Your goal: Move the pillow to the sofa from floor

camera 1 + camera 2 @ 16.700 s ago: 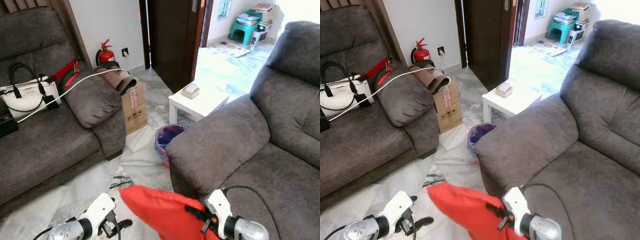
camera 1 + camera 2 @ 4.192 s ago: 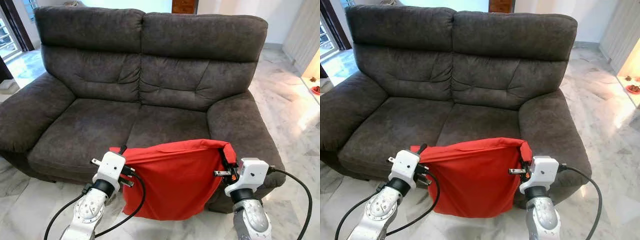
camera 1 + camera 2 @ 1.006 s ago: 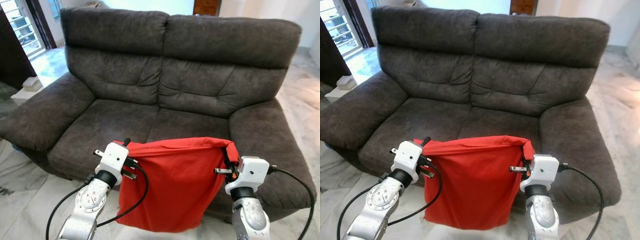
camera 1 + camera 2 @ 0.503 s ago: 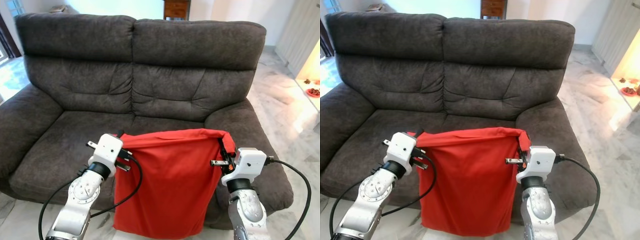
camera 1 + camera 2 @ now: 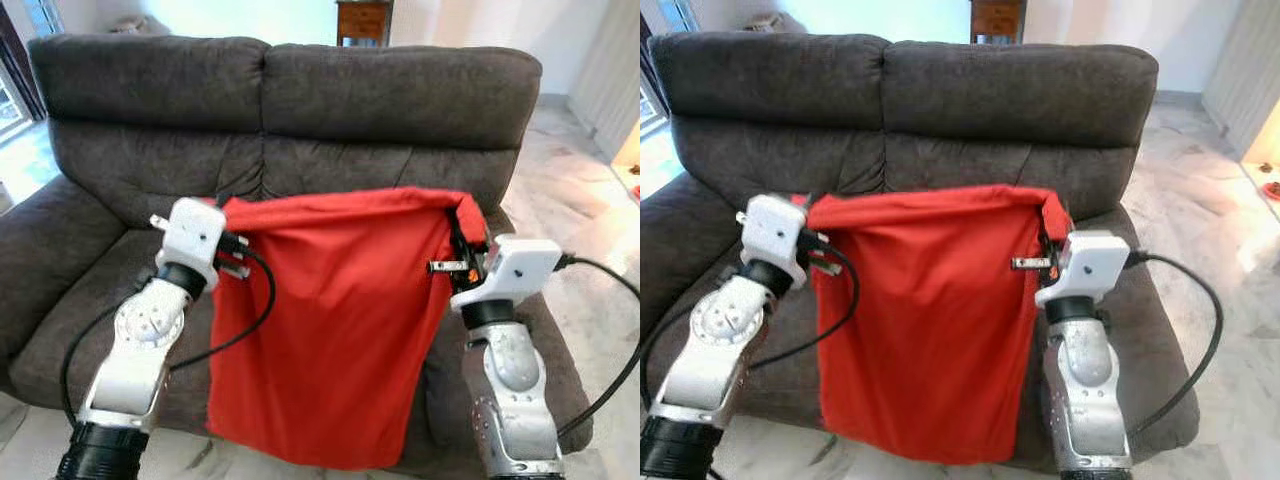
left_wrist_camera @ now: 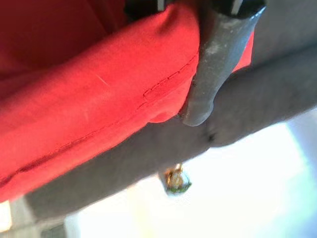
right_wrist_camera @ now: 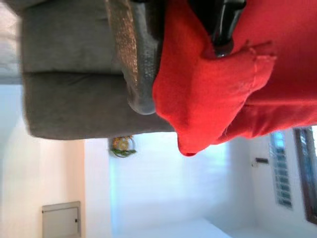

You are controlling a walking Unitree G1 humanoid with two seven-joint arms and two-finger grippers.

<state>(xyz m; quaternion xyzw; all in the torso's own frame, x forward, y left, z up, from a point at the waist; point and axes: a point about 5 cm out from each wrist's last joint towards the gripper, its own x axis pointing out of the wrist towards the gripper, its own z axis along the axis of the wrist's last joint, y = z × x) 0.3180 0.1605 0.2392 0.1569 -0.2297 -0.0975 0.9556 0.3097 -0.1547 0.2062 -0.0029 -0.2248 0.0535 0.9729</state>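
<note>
1. I see the red pillow [image 5: 330, 320] hanging flat in the air in front of the dark grey sofa [image 5: 400, 100], held up by its two top corners.
2. My left pincer [image 5: 222, 205] is clamped on the pillow's top left corner; in the left wrist view one black finger [image 6: 218, 59] presses into the red fabric along the seam.
3. My right pincer [image 5: 462, 235] is closed on the top right corner, where the cloth bunches into a small fold; the right wrist view shows a finger [image 7: 136, 59] tight against the red fabric.
4. The pillow's top edge sits level with the lower part of the sofa's backrest, and its bottom edge hangs below the front of the seat cushions.
5. Pale marble floor [image 5: 1230, 260] lies to the sofa's right, and a wooden cabinet [image 5: 996, 22] stands behind the backrest.
</note>
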